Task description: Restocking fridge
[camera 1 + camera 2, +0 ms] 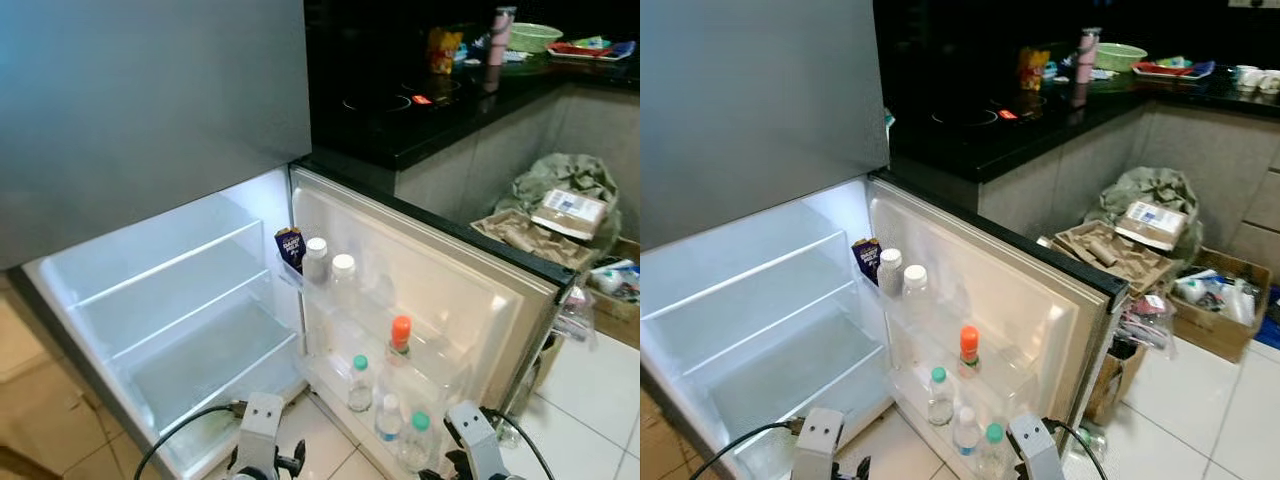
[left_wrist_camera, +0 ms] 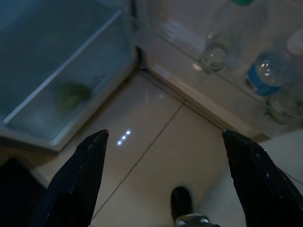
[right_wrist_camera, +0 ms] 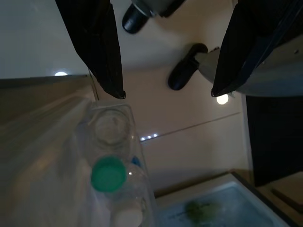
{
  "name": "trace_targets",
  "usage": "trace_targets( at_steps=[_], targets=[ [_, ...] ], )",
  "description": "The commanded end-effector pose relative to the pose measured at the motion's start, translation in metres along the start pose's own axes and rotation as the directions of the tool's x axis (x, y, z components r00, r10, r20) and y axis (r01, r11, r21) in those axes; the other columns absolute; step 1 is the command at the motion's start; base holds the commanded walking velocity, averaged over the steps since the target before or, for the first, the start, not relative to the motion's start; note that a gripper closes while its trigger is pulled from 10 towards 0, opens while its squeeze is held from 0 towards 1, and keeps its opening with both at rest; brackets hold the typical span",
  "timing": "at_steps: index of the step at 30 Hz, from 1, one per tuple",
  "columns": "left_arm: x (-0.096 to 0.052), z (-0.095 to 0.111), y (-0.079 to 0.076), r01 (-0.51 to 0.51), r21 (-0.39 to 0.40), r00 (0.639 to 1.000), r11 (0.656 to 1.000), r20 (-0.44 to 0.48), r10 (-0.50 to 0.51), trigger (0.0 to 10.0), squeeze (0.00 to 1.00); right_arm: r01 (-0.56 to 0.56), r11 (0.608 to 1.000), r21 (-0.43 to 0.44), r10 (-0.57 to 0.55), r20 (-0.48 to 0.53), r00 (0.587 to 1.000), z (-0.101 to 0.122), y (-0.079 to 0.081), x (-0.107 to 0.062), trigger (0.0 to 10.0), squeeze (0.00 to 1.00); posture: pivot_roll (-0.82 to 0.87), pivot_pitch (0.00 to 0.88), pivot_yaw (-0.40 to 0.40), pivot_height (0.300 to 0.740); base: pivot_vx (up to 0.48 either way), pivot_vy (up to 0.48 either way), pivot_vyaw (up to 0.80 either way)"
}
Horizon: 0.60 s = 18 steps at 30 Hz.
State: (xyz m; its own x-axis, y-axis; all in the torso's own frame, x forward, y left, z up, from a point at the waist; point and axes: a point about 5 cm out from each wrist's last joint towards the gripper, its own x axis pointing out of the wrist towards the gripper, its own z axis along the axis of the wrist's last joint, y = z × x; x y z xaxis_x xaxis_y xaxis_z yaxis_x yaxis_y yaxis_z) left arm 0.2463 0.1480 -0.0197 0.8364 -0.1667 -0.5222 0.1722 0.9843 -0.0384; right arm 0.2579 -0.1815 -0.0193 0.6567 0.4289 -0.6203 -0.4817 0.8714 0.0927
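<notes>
the left gripper (image 2: 163, 156) hangs low over the tiled floor (image 2: 156, 156) in front of the open fridge (image 1: 170, 300), its two black fingers (image 2: 78, 179) spread wide apart and holding nothing. the right gripper (image 3: 165, 92) is likewise spread and empty, hanging low just beside the bottom door shelf, with a green-capped bottle (image 3: 110, 174) close to its fingers. both wrists sit low in the head views — the left (image 1: 260, 420) by the fridge's lower front edge, the right (image 1: 472, 428) by the open door (image 1: 450, 290). the lit fridge interior shows bare glass shelves, with something small and green in the bottom drawer (image 2: 73, 92). the door's upper shelf holds two white-capped bottles (image 1: 330, 265) and a dark blue packet (image 1: 290, 245); lower down stand an orange-capped bottle (image 1: 399, 345) and green-capped water bottles (image 1: 360, 383). beyond the door, a black counter (image 1: 440, 110) carries a green bowl (image 1: 533, 37) and a pink tumbler (image 1: 500, 35); cardboard and bags (image 1: 550, 215) lie on the floor to the right.
</notes>
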Motion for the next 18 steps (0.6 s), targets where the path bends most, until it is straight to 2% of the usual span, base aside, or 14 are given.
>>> trace_targets(
  at_steps=[1,14,18],
  targets=[
    [0.0,-0.003,-0.001,0.0,-0.002,1.0,1.0,-0.013,0.0,10.0,0.0,0.005,1.0,0.019,-0.005,0.002,1.0,-0.003,0.0,-0.001,10.0,0.0,0.0,0.081,0.032,0.692,0.0,0.0,0.0],
    [-0.003,-0.006,0.0,-0.006,0.004,1.0,1.0,-0.016,0.007,10.0,0.0,-0.027,0.999,0.016,0.027,-0.004,1.0,-0.005,0.002,-0.002,10.0,0.0,0.0,0.083,0.031,0.692,0.0,0.0,0.0],
    [-0.003,-0.007,0.0,-0.004,0.004,1.0,1.0,-0.016,0.005,10.0,0.0,-0.017,0.999,0.035,0.019,-0.074,0.997,-0.013,-0.005,-0.007,10.0,0.0,0.0,0.083,0.032,0.692,0.0,0.0,0.0]
  ],
)
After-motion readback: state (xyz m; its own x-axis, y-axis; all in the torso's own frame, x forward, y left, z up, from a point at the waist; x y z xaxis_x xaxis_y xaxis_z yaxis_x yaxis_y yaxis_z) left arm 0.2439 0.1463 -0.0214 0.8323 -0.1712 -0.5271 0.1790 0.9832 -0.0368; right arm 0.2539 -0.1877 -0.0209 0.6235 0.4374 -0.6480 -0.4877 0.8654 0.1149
